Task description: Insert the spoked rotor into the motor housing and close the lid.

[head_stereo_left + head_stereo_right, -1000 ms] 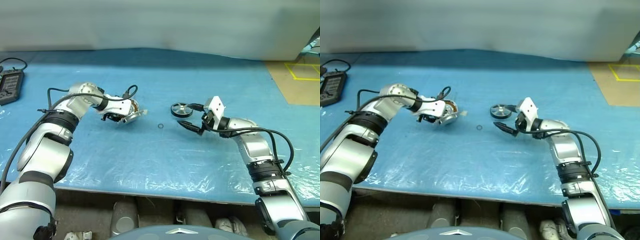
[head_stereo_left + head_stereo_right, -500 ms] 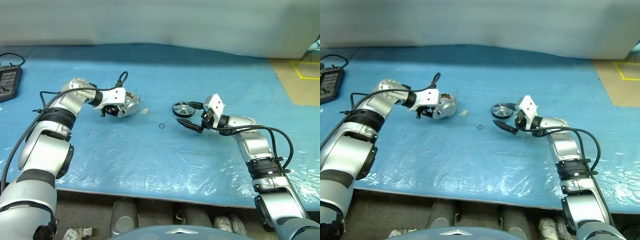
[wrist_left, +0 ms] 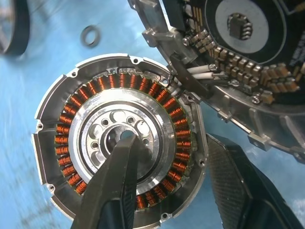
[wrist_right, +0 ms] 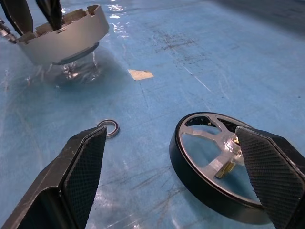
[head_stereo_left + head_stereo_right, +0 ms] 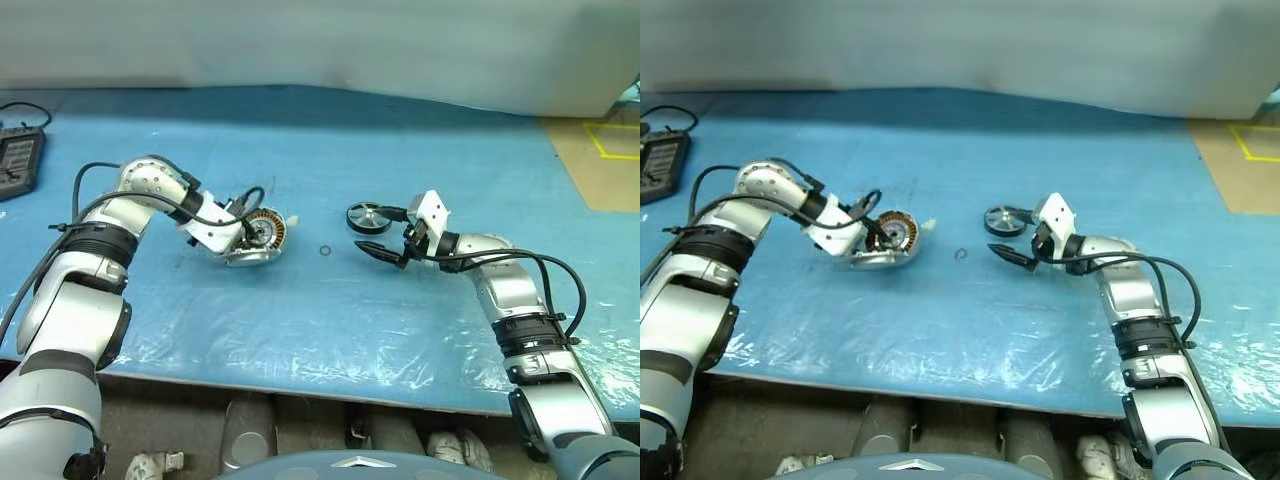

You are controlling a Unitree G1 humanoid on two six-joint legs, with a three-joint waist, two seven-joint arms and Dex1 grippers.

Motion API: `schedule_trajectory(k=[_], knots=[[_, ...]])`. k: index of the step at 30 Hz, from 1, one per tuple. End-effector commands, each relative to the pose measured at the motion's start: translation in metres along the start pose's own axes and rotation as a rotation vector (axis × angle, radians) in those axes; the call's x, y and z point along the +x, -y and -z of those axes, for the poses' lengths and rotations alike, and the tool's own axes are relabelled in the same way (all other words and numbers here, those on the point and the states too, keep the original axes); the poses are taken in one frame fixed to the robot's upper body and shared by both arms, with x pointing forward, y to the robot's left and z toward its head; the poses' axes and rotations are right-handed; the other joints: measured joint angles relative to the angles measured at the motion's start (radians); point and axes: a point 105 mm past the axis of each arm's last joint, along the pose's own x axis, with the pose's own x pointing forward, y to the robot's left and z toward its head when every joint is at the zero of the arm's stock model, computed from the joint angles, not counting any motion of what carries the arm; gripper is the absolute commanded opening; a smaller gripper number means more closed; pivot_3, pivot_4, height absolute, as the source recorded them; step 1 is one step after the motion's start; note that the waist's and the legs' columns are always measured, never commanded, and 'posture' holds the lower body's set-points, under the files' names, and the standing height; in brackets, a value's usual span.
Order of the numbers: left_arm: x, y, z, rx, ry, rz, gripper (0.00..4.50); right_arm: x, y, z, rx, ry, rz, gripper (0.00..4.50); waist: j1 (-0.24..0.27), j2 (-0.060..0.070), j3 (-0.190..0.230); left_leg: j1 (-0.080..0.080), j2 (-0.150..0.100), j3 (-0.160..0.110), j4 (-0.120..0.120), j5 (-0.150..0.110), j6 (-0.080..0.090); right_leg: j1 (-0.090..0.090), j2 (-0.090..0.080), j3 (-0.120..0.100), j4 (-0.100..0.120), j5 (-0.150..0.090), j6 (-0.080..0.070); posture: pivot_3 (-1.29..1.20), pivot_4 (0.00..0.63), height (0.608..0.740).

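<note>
Left end effector (image 3: 169, 183) clamps the motor housing (image 5: 262, 236), apparently tilted above the surface (image 5: 300, 320). Right end effector (image 4: 183, 179), fingers spread, straddles the spoked rotor (image 4: 217, 164).

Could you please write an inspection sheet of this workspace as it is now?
Surface: blue plastic sheet, wrinkled.
Job's things: motor housing open, windings visible; lid open beside it, joined at its edge; spoked rotor flat on the sheet, not inserted.
Clutter: small ring; paper scrap.
Grippers: left gripper shut on motor housing, one finger in its hub; right gripper open at the rotor.
Cables: black cables along both arms.
Surroundings: black device; yellow floor marking.
</note>
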Motion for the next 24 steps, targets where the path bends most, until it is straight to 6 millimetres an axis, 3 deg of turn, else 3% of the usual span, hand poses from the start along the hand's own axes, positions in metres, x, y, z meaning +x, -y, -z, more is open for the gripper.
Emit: schedule_trajectory(k=[1,6,13,19,24], knots=[[0.004,-0.015,-0.029,0.287,0.063,0.022,1.77,-0.003,0.005,-0.011,-0.047,0.018,-0.001,4.50,0.001,0.000,0.000,0.000,0.000,0.000,0.000,0.000,0.000,0.000,0.000,0.000,0.001,0.000,0.000,0.00,0.150,0.740],[0.005,-0.018,-0.057,0.563,0.165,0.063,1.77,-0.011,0.007,-0.007,-0.048,0.001,0.009,4.50,0.003,-0.001,0.001,-0.001,0.001,0.000,0.003,0.000,0.000,-0.005,0.000,0.001,0.011,0.000,0.000,0.00,0.150,0.740],[0.007,-0.020,-0.057,0.790,0.158,0.230,1.77,-0.032,0.002,0.001,-0.036,-0.011,0.082,4.50,0.001,-0.001,0.001,0.003,0.000,0.001,0.010,-0.002,-0.004,-0.003,0.001,0.004,0.015,-0.002,-0.004,0.00,0.150,0.740],[0.015,-0.037,-0.054,0.810,0.101,0.319,1.77,-0.050,-0.009,0.007,-0.006,-0.006,0.185,4.50,0.015,-0.002,0.001,0.001,0.000,0.000,0.014,-0.002,-0.004,-0.002,0.001,0.004,0.015,0.001,0.002,0.00,0.150,0.740],[0.015,-0.032,-0.040,0.760,0.041,0.384,1.77,-0.057,-0.016,0.007,0.008,-0.009,0.230,4.50,0.013,-0.003,0.002,0.004,0.001,0.000,0.016,-0.002,-0.004,-0.001,0.001,0.006,0.015,0.002,0.004,0.00,0.150,0.740]])
